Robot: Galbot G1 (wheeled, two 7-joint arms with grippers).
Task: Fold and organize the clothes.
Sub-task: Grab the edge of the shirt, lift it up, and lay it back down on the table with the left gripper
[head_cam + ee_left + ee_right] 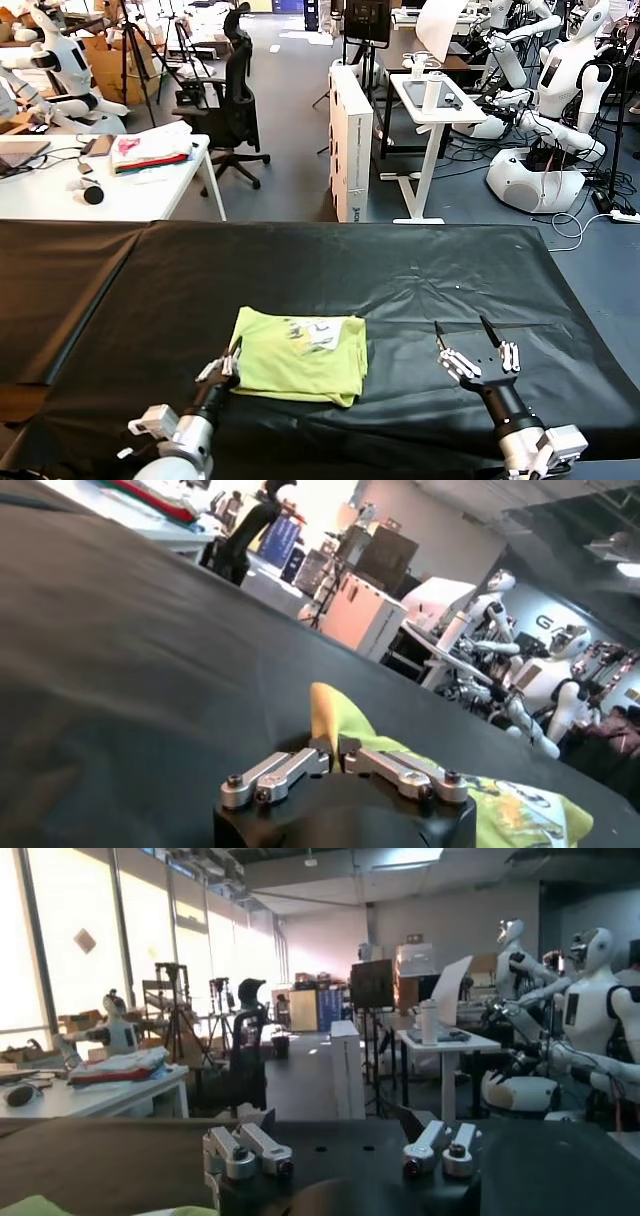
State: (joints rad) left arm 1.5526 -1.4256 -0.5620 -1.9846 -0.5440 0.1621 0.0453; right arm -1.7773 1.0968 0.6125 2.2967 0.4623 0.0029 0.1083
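T-shirt (300, 356): lime yellow-green, folded into a rough rectangle, lying flat on the black-covered worktop (400, 270), toward the robot's near edge and a little left of centre; small white print facing up near its far right corner.
Left gripper (233, 361): at the shirt's left edge, near the close corner, fingers pinched together on the fabric; left wrist view shows a yellow-green fold (330, 715) rising between the closed fingertips.
Right gripper (476, 347): well apart from the shirt, to its right, well above the black cover, fingers spread wide, grasping nothing.
Shirt relative to grippers: touching the left one; bare cloth lies between it and the right one.
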